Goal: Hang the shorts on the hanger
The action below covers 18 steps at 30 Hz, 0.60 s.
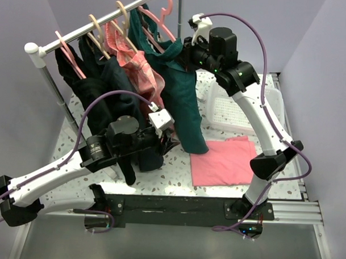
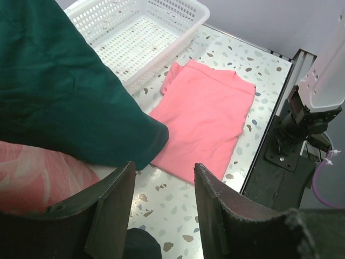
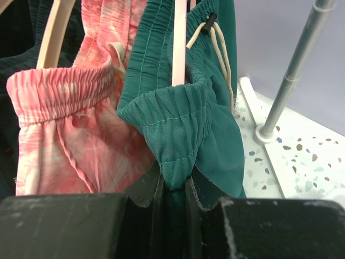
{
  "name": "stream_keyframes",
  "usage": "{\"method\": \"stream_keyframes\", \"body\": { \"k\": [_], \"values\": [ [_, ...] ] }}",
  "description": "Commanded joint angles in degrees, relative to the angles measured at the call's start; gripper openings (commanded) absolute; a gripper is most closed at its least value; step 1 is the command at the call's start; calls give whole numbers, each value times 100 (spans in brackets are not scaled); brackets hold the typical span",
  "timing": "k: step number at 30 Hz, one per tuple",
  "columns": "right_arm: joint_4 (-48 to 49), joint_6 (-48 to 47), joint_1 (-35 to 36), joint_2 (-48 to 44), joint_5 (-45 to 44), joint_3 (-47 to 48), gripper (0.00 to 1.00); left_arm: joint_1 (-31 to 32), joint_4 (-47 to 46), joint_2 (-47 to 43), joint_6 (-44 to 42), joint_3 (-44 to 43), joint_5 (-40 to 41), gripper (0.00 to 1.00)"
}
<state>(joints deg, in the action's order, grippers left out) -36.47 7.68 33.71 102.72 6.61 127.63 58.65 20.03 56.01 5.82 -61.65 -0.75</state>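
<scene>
**Step in hand: seating the waistband on the hanger**

1. Status. The shorts (image 3: pixel 178 108) hang over the middle of the worktop (image 2: pixel 242 59), toward its far edge. Their waistband is up at the rack and one leg reaches almost down to the surface. One arm of the hanger (image 3: pixel 179 48) runs upright against the waistband, and gathered fabric is folded around its lower end. The far side of the hanger is hidden, so full seating cannot be confirmed.

2. Right pincer (image 3: pixel 173 186). It is clamped narrow on a fold of the waistband just below that hanger arm and carries part of the garment's weight.

3. Left pincer (image 2: pixel 161 205). Its jaws stand wide with nothing between them. It is well above the near half of the worktop, beside the hanging leg.

4. Recommended procedure.
   - Draw the gripped fold along the hanger arm, not across it, so the elastic spreads without bunching.
   - Keep the drawstring (image 3: pixel 218 43) clear of the jaws.
   - Release only once the band bears on the hanger. The fabric is floppy and will probably slide off if it is let go early.
   - Use the left pincer to steady the leg if the garment swings.

5. Hazards. The pink patterned garment (image 3: pixel 70 108) touches the shorts on the neighbouring hanger, so avoid snagging it. The pink cloth (image 2: pixel 207 118) near the near edge and the basket (image 2: pixel 135 32) toward the far right corner need no handling.
</scene>
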Motion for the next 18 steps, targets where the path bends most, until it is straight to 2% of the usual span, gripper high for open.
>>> {"method": "stream_keyframes", "body": {
  "k": [1,8,18],
  "values": [
    [1072,-47,135,-24,139,499,0,32,-96,-152,15,118,-83,52],
    [878,-92,285,538,95,1123,0,23,-52,-266,77,144,-197,52],
    [975,-135,337,671,-107,983,0,32,-70,-406,59,100,-452,55]
  ]
}}
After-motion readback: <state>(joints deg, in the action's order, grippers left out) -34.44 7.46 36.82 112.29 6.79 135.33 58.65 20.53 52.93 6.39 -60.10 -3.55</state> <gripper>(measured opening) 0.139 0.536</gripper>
